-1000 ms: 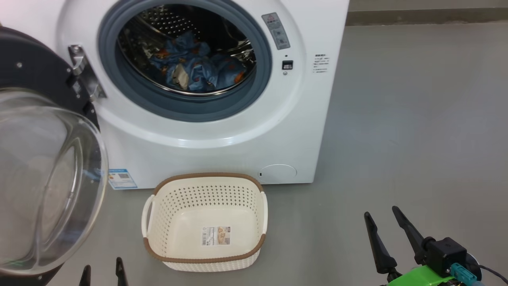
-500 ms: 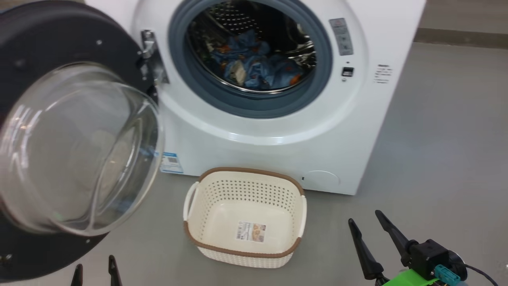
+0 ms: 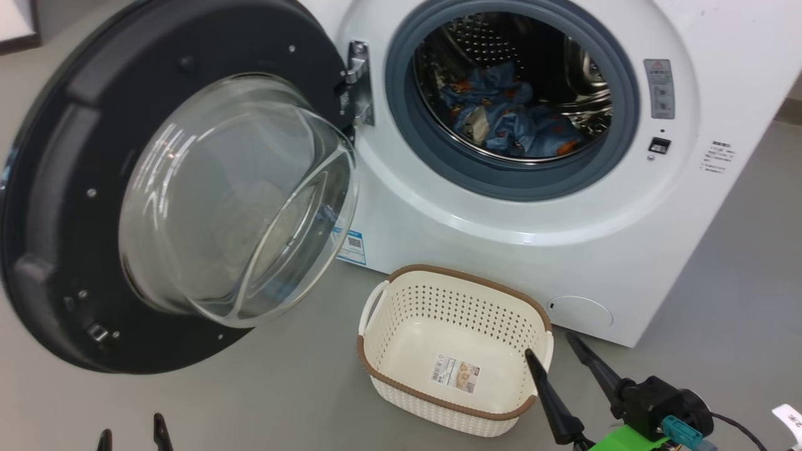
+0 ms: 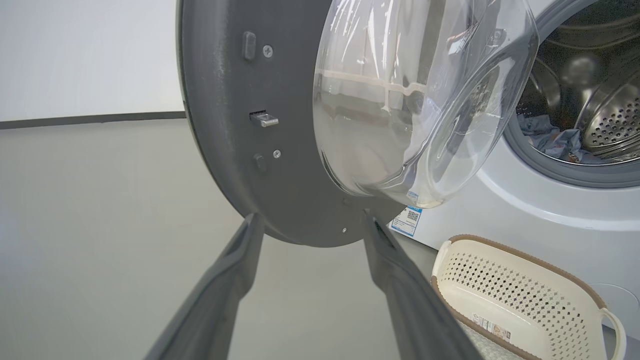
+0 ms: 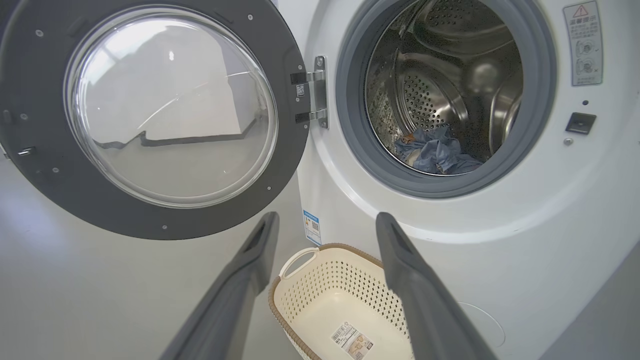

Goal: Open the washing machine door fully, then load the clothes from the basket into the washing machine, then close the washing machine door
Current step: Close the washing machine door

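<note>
The washing machine (image 3: 501, 250) stands with its door (image 3: 62, 188) swung wide to the left, the glass bowl facing me. The clothes (image 3: 520, 122), blue with orange prints, lie inside the steel drum, also seen as clothes (image 5: 435, 152). On the floor before the machine sits the basket (image 3: 438, 300), nothing in it but a label. My right gripper (image 3: 551, 347) is open at the basket's right side, one finger overlapping its rim in the head view. My left gripper (image 3: 130, 432) is open low at the left, below the door (image 4: 225, 125).
Grey floor (image 3: 250, 401) spreads left of the basket and under the door. A white wall with a dark skirting (image 4: 90, 120) lies beyond the door. A blue sticker (image 3: 352, 241) marks the machine's lower left corner.
The head camera has swung left, so the machine, door and basket sit further right in the picture. Both grippers stay open and hold nothing. The clothes have not moved.
</note>
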Controlling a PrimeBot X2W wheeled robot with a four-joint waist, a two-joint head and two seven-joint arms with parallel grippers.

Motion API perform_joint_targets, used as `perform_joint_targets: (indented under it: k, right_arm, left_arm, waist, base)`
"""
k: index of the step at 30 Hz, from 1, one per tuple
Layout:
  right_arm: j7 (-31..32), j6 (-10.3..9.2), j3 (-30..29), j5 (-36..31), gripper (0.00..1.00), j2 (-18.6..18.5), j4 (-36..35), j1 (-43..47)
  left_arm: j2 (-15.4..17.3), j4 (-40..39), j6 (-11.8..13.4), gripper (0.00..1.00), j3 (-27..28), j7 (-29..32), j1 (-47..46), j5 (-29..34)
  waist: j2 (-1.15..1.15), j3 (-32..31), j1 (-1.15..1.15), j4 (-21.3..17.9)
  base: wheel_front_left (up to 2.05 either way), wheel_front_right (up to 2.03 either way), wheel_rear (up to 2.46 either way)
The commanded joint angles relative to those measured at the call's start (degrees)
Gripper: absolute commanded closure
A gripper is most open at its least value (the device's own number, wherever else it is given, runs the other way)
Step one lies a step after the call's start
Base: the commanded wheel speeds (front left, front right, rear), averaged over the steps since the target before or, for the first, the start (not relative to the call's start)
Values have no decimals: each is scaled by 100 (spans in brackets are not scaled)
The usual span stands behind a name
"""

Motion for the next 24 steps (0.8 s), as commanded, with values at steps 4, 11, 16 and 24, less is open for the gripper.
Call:
perform_joint_targets:
  k: [4, 11, 16, 24]
  right_arm:
    - [-28, 9, 357, 35, 0, -57, -40, -390]
    - [-28, 9, 523, 85, 0, -99, 56, -553]
    - [-28, 9, 590, 112, 0, -96, 89, -606]
    - [-28, 9, 586, 134, 0, -90, 98, -556]
  left_arm:
    - [86, -237, 54, 0, 298, -55, 15, -73]
    - [86, -391, 130, 0, 357, -55, 140, -152]
    - [86, -463, 182, 0, 408, -55, 183, -251]
    - [86, -411, 124, 100, 361, -55, 202, -531]
  waist:
    - [0, -4, 0, 211]
    - [0, 55, 0, 256]
    - [0, 90, 0, 281]
    - [0, 121, 0, 301]
  base:
    - [0, 0, 0]
    - [0, 0, 0]
    - [0, 0, 0]
    - [0, 0, 0]
